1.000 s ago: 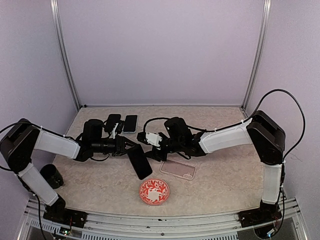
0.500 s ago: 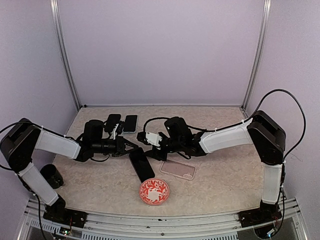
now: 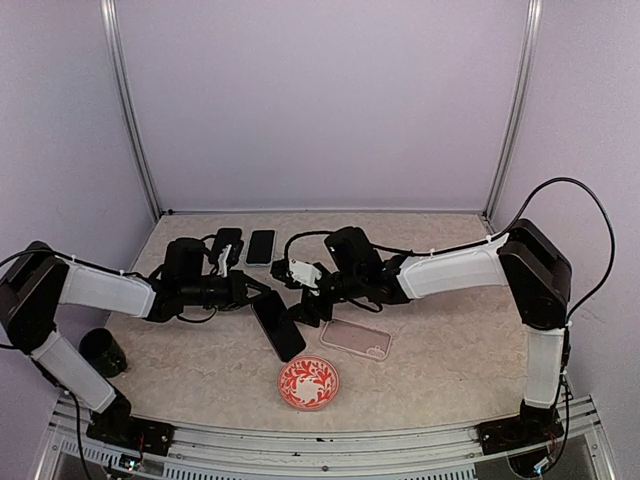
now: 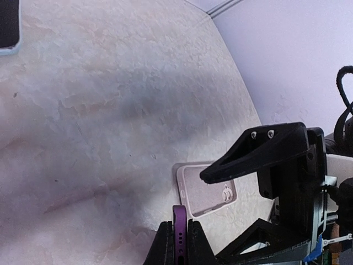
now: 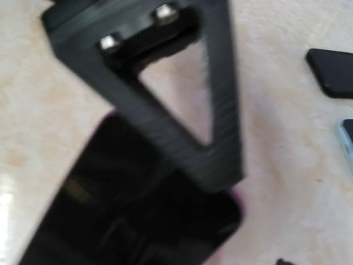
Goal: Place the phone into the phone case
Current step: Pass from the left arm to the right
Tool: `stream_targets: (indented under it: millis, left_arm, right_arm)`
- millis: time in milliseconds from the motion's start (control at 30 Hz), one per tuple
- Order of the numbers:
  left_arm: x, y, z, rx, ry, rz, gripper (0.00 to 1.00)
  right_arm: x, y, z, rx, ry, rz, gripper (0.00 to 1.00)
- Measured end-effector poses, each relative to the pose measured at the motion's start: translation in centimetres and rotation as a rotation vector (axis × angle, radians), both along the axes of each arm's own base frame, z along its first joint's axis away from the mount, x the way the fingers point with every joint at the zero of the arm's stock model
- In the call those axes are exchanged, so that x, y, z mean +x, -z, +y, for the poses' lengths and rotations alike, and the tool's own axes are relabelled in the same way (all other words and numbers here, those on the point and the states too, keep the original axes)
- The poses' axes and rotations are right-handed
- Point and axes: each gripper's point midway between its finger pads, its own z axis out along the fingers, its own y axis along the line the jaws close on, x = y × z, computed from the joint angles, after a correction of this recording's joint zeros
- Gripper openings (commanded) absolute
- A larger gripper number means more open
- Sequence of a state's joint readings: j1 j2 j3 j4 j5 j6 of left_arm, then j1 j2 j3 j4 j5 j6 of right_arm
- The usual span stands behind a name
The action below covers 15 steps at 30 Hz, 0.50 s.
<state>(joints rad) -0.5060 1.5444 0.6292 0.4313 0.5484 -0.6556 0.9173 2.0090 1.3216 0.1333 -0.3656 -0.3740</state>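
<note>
Shifted slightly leftward, the right pincer (image 3: 308, 303) hangs released beside the phone (image 3: 279, 326). Left pincer (image 4: 177, 229) grasps the tilted phone by one end, near the case (image 3: 356, 339) on the desk (image 3: 440, 340).

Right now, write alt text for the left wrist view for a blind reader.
The left tool grips a purple phone edge-on at the bottom. Beyond it a pale phone case lies flat on the table, beside the open right tool.
</note>
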Motion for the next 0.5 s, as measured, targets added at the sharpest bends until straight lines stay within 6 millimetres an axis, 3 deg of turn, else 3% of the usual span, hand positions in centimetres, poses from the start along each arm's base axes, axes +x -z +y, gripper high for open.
stream_targets:
  millis: [300, 500]
  left_arm:
    - [1.1, -1.2, 2.3, 0.056, -0.152, -0.076, 0.0]
    - [0.9, -0.7, 3.5, 0.069, -0.237, -0.066, 0.0]
  right_arm:
    - [0.4, -1.5, 1.0, 0.017, 0.016, 0.131, 0.97]
    - [0.9, 1.2, 1.4, -0.019, 0.105, 0.216, 1.0]
